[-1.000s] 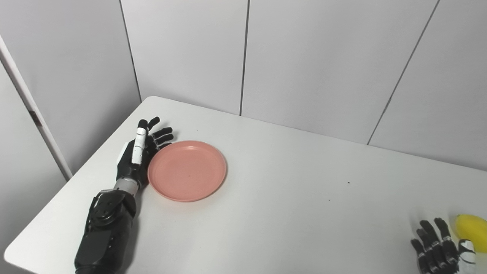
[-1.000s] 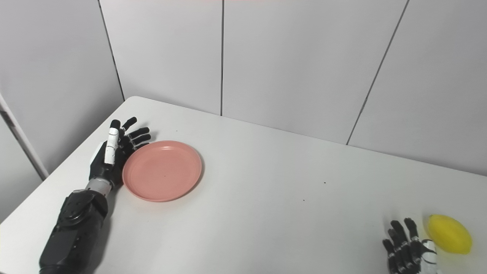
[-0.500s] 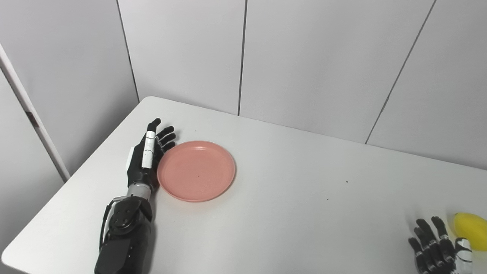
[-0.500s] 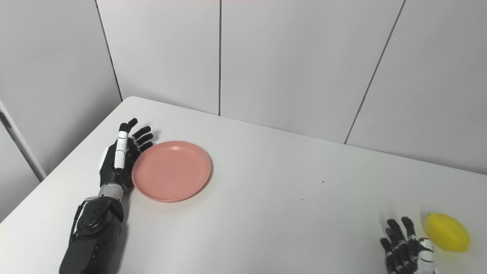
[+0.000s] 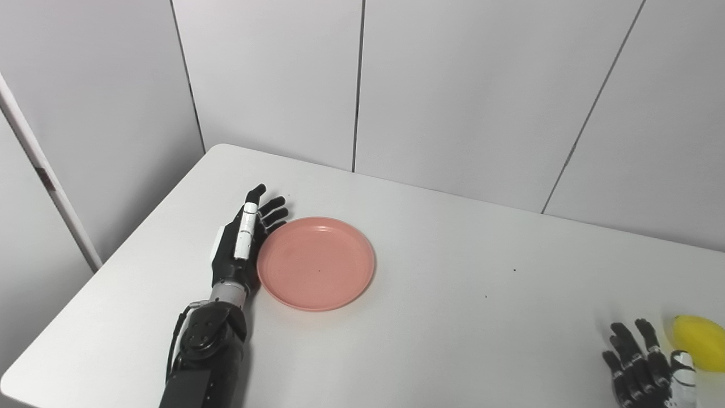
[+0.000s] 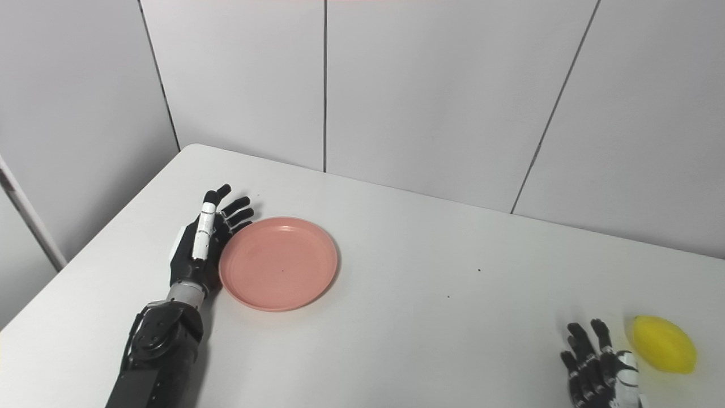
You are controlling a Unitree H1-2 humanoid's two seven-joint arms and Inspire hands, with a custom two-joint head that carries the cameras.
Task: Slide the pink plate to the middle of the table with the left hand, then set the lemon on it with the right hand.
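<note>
Meanwhile, since a second earlier, my left hand (image 5: 242, 246) had pushed the pink plate (image 5: 316, 263) rightward across the white table (image 5: 453, 317), toward its middle though not there yet. That hand stayed flat and released, fingers spread, its side against the plate's left rim, grasping nothing. I counted one plate and one lemon (image 6: 662, 343). The plate held nothing. The lemon lay on the table near its right edge, just beside my right hand (image 6: 597, 365) (fingers apart, empty), which had barely shifted.
</note>
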